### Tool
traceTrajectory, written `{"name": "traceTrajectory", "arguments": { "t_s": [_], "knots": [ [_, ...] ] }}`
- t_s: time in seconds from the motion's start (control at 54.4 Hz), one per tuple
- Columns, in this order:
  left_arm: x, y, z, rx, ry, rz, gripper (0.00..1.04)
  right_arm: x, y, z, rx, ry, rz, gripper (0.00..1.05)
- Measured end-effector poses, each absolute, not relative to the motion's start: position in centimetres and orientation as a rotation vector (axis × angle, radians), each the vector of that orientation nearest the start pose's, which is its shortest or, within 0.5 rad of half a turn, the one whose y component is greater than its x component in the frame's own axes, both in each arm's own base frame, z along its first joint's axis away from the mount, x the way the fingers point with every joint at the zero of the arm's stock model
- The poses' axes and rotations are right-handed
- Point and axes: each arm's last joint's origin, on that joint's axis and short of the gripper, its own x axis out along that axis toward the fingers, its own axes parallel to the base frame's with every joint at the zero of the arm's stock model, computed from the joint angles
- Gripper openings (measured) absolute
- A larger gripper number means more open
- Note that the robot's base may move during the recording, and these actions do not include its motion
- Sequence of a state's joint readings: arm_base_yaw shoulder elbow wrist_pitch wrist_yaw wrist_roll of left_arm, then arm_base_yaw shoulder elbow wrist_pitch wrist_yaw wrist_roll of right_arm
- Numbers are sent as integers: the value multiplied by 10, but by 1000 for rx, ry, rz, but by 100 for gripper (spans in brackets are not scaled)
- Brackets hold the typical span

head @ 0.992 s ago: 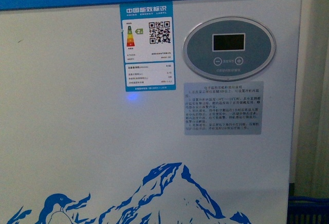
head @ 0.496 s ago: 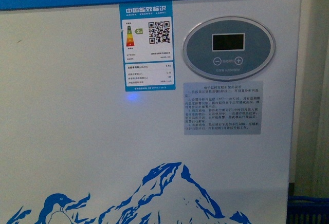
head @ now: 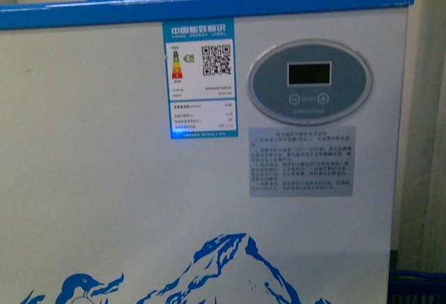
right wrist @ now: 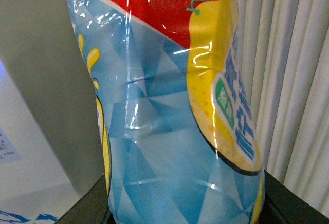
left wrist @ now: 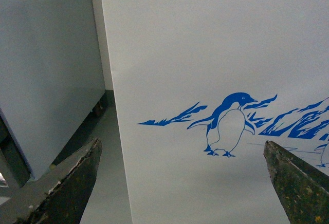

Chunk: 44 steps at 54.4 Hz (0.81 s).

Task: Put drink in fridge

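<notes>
Fridge: white chest fridge (head: 104, 192) with blue penguin-and-mountain decal, filling the front view at close range; only a blue tab above its blue rim (head: 209, 3) hints at the lid.
Drink: soft clear plastic drink bottle (right wrist: 169, 131) with a blue, yellow and red label, pinched by the right end effector (right wrist: 185, 211), outside the fridge near its corner.
Left end effector (left wrist: 182, 183): spread wide, empty, facing the penguin panel.
Step in hand: probably lifting the bottle over the rim (the lid may need sliding first); keep it upright and squeeze lightly.
Edges: the rim and the fridge corner are the likely snags.
Open room: pale pleated curtain (right wrist: 288, 80) beside the bottle, grey cabinet (left wrist: 46, 64) beside the fridge; upward looks freest.
</notes>
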<state>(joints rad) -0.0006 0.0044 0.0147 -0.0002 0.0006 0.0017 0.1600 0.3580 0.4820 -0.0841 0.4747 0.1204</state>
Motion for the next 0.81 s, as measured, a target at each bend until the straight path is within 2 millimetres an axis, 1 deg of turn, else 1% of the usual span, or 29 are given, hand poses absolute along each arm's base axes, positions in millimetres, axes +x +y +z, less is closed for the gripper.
{"name": "traceTrajectory", "arguments": {
  "t_s": [0.808],
  "knots": [
    [97,0,168,2,-10,-1,97,103,3,290,143,-59,-312,46]
  ]
}}
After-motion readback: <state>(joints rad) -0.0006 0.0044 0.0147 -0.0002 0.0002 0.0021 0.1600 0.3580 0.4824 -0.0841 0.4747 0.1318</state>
